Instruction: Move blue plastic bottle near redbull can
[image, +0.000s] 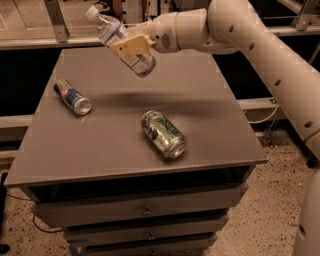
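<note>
The blue plastic bottle (117, 41) is clear with a white cap and a pale label. It hangs tilted in the air over the far middle of the table, cap up and to the left. My gripper (131, 46) is shut on the bottle's middle, reaching in from the right on the white arm. The redbull can (72, 96), slim, blue and silver, lies on its side at the table's left. It is apart from the bottle, below and to the left of it.
A fatter green patterned can (163, 133) lies on its side near the table's front middle. The grey table (210, 125) tops a drawer cabinet. The white arm (250, 35) crosses the upper right. A dark bench runs behind the table.
</note>
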